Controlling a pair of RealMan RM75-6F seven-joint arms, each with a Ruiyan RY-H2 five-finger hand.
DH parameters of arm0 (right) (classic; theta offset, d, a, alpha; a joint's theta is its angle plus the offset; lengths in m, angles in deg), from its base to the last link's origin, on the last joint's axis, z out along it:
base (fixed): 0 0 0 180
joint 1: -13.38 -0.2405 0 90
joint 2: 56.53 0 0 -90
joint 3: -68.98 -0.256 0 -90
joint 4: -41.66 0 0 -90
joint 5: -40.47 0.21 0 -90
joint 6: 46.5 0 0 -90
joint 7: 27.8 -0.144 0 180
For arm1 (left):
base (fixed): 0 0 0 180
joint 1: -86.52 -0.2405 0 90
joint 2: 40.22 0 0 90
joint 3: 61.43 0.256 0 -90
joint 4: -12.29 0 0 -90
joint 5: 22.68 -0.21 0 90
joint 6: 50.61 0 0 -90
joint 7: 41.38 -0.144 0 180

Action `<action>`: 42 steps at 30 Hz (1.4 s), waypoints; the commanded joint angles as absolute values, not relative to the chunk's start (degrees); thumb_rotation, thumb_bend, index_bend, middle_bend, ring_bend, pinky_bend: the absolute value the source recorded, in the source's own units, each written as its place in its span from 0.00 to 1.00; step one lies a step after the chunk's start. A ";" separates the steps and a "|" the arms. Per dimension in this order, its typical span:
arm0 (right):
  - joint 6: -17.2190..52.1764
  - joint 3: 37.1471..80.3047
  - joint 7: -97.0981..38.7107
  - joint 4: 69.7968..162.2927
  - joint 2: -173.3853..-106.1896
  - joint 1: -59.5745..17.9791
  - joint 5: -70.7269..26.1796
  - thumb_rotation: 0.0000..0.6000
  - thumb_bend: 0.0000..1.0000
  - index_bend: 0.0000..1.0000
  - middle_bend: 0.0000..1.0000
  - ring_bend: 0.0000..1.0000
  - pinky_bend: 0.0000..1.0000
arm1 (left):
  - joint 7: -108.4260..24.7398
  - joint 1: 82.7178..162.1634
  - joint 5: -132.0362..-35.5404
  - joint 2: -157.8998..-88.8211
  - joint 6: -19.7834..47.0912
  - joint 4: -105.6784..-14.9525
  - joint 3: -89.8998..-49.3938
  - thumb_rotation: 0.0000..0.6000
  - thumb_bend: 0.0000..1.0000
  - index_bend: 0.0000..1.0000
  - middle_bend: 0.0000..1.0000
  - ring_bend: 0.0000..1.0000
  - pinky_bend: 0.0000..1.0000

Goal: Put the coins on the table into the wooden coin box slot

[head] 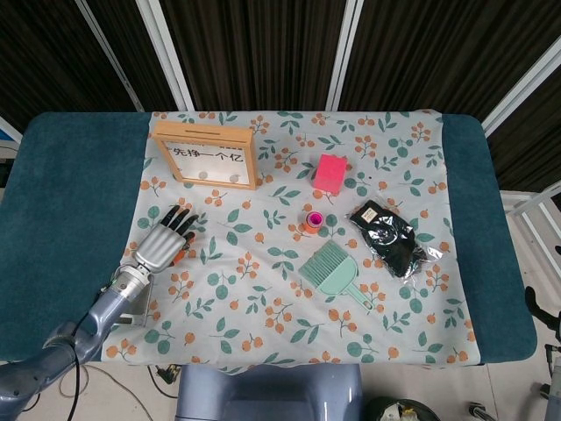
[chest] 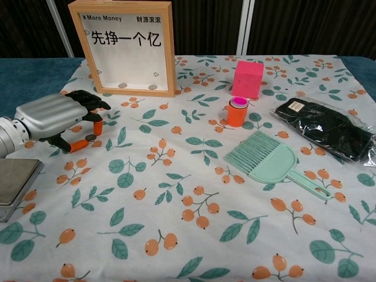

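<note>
Left hand low over cloth, thumb and orange fingertips drawn nearly together around small coin, firm pinch not discernible; wooden coin box beyond fingertips, upright, top slot above them; right hand unseen.

Left hand low at the near-left, palm down, fingers curled forward with tips angled downward, silver forearm extending toward the lower-left, right hand out of frame.

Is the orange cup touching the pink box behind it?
Apart. The head view shows a strip of cloth between the orange cup and the pink box; the chest view merely overlaps them.
</note>
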State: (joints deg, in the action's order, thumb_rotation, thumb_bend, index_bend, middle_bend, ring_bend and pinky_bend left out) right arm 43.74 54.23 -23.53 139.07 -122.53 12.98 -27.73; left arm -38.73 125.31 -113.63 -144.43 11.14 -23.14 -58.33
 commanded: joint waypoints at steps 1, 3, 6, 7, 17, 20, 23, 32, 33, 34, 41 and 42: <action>43.70 54.25 -23.51 139.04 -122.56 12.96 -27.71 1.00 0.39 0.21 0.05 0.01 0.00 | -39.15 125.16 -113.55 -144.20 11.28 -23.51 -58.52 1.00 0.39 0.33 0.09 0.00 0.00; 43.69 54.25 -23.51 139.10 -122.52 12.98 -27.69 1.00 0.39 0.22 0.05 0.01 0.00 | -39.23 125.05 -113.47 -144.04 11.28 -23.82 -58.61 1.00 0.39 0.33 0.09 0.00 0.00; 43.60 54.27 -23.49 139.12 -122.49 12.96 -27.64 1.00 0.39 0.23 0.05 0.01 0.00 | -39.47 124.88 -113.44 -143.87 11.40 -24.11 -58.71 1.00 0.39 0.32 0.09 0.00 0.00; 43.58 54.28 -23.48 139.10 -122.49 12.96 -27.62 1.00 0.39 0.23 0.05 0.01 0.00 | -39.50 124.81 -113.45 -143.85 11.55 -24.16 -58.75 1.00 0.39 0.32 0.09 0.00 0.00; 43.67 54.22 -23.44 139.09 -122.48 12.95 -27.59 1.00 0.39 0.24 0.05 0.01 0.00 | -39.10 124.28 -114.07 -143.77 12.37 -24.19 -58.42 1.00 0.40 0.39 0.10 0.00 0.00; 43.64 54.25 -23.45 139.02 -122.53 12.94 -27.59 1.00 0.39 0.23 0.05 0.01 0.00 | -38.99 124.11 -114.20 -143.87 12.71 -23.87 -58.39 1.00 0.40 0.42 0.10 0.00 0.00; 43.66 54.27 -23.37 139.08 -122.48 12.95 -27.62 1.00 0.39 0.23 0.05 0.01 0.00 | -38.83 123.98 -114.16 -143.94 12.82 -23.66 -58.47 1.00 0.40 0.43 0.10 0.00 0.00; 43.65 54.22 -23.18 139.16 -122.50 12.93 -27.40 1.00 0.39 0.23 0.05 0.01 0.00 | -38.92 123.58 -114.35 -144.02 13.39 -23.19 -58.42 1.00 0.40 0.44 0.10 0.00 0.00; 43.62 54.23 -23.16 139.17 -122.51 12.94 -27.37 1.00 0.39 0.23 0.05 0.01 0.00 | -38.96 123.57 -114.41 -144.04 13.46 -23.16 -58.41 1.00 0.40 0.44 0.10 0.00 0.00; 43.61 54.23 -23.16 139.17 -122.52 12.94 -27.35 1.00 0.39 0.24 0.05 0.01 0.00 | -38.98 123.57 -114.44 -144.06 13.51 -23.15 -58.40 1.00 0.40 0.44 0.10 0.00 0.00; 43.54 54.17 -23.04 139.24 -122.49 12.92 -27.12 1.00 0.39 0.23 0.05 0.01 0.00 | -39.19 123.63 -114.72 -144.30 13.40 -22.93 -58.26 1.00 0.40 0.42 0.09 0.00 0.00; 43.50 54.19 -22.99 139.27 -122.46 12.93 -27.05 1.00 0.39 0.23 0.05 0.01 0.00 | -39.20 123.68 -114.71 -144.41 13.34 -22.82 -58.31 1.00 0.40 0.41 0.09 0.00 0.00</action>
